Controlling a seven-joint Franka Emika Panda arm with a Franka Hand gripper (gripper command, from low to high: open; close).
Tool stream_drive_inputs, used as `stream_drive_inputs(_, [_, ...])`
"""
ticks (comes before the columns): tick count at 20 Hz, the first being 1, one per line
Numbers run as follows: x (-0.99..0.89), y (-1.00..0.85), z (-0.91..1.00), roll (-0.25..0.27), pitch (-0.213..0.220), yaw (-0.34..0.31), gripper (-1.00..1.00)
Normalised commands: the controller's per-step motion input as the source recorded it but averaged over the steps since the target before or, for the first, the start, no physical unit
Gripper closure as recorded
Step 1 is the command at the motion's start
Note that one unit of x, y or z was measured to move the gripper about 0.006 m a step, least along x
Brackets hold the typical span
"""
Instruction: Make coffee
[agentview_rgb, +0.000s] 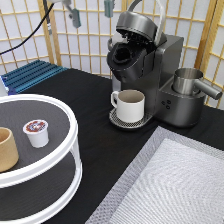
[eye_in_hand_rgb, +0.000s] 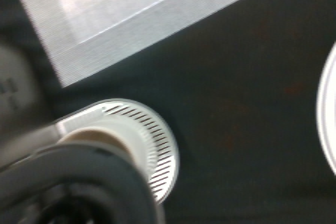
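The coffee pod (agentview_rgb: 36, 132), white with a brown-and-red foil top, stands on the upper tier of a white round rack (agentview_rgb: 65, 160) at the exterior view's left. My gripper (agentview_rgb: 92, 12) hangs at the exterior view's top, open, with nothing between its fingers (agentview_rgb: 75, 18); it is high above the table, left of the coffee machine (agentview_rgb: 150, 75). The machine's lid (agentview_rgb: 136, 24) is raised and its dark brew chamber (agentview_rgb: 123, 55) shows. A white handled mug (agentview_rgb: 130, 104) sits on the drip tray (agentview_rgb: 116, 120). The wrist view looks down on that mug (eye_in_hand_rgb: 94, 137) and tray (eye_in_hand_rgb: 154, 145).
A tan handleless cup (agentview_rgb: 6, 149) stands beside the pod on the rack. A steel pitcher (agentview_rgb: 189, 80) sits at the machine's right. A grey mat (agentview_rgb: 170, 180) covers the bottom right. A blue ribbed rack (agentview_rgb: 30, 74) lies at the back left.
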Motion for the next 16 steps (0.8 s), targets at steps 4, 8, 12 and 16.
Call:
stream_drive_inputs(4, [-0.29, -0.31, -0.4, -0.007, -0.055, -0.278, -1.0])
stream_drive_inputs(8, [-0.29, -0.34, -0.46, -0.025, -0.085, -0.265, -1.0])
stream_drive_inputs(12, [-0.3, -0.38, -0.47, -0.042, -0.105, -0.246, -1.0])
stream_drive_inputs(16, [-0.28, -0.34, -0.3, -0.059, -0.066, -0.249, -1.0])
